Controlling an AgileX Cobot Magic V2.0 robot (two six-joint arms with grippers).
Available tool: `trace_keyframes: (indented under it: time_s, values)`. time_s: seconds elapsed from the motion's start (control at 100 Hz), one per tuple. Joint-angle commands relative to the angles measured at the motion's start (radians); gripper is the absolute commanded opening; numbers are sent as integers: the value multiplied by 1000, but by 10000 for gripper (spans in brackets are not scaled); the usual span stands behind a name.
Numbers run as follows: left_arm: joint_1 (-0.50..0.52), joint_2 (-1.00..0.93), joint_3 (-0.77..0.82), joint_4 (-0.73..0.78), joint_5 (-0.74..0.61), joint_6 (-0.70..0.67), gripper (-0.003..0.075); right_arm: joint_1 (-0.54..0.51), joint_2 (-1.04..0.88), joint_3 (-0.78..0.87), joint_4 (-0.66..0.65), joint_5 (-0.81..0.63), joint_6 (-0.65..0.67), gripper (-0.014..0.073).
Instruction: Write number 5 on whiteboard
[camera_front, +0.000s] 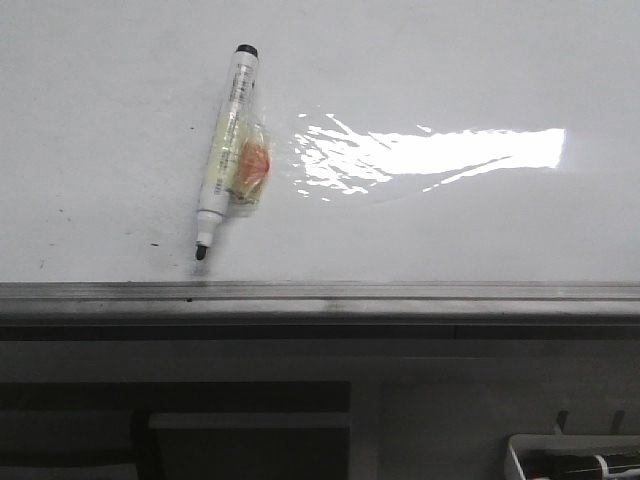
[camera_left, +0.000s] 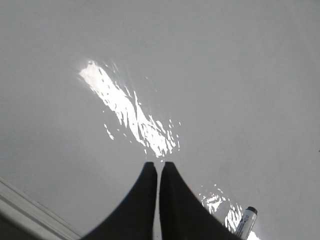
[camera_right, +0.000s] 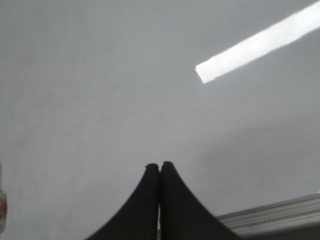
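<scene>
White and glossy, the whiteboard (camera_front: 450, 60) lay flat before me, with a bright streak of glare across its right half and a few dark specks near its left part. Its grey metal rail (camera_front: 320, 297) ran along the edge nearest me. I saw no drawn 5 anywhere on the board.

On the left part of the board lay a marker (camera_front: 223, 150), uncapped, its black tip pointing toward the rail and stopping just short of it, its black end cap farther away. The barrel was white with a yellowish band, and a small clear wrapper with an orange patch (camera_front: 252, 166) stuck out from its right side, touching it.

My left gripper (camera_left: 158, 166) hung over the board with its black fingers (camera_left: 140, 200) pressed nearly together, only a thin slit between the tips, and nothing held. The marker's cap end (camera_left: 246, 222) showed just beside it. My right gripper (camera_right: 159, 166) was over bare board near the rail (camera_right: 270, 220), its fingers (camera_right: 180, 205) shut against each other and empty as well.

Below the rail, at the far right, the corner of a white tray (camera_front: 560, 455) held something dark.
</scene>
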Motion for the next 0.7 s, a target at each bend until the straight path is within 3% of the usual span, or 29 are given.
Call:
trace_keyframes:
  time_s: [0.0,0.23,0.32,0.42,0.49,0.56,0.69]
  values:
    - [-3,-9,-62,93,24,26,-20,-6,-16,-72,11,-35,0,-61]
    - [-3,270,-345,527,198,31,9,-6,71,-269,5,224,-223,-58]
    - [-3,431,-470,563,327,78,158,-6,129,-327,5,298,-275,7]
    - [-5,591,-578,561,478,156,424,-6,181,-366,5,336,-281,206]
    - [-5,691,-627,528,569,194,533,-6,211,-384,5,353,-281,346]
    - [-19,776,-646,456,618,234,522,-6,232,-397,5,363,-281,428]
    - [-144,894,-648,368,580,274,435,-6,239,-399,5,365,-281,427]
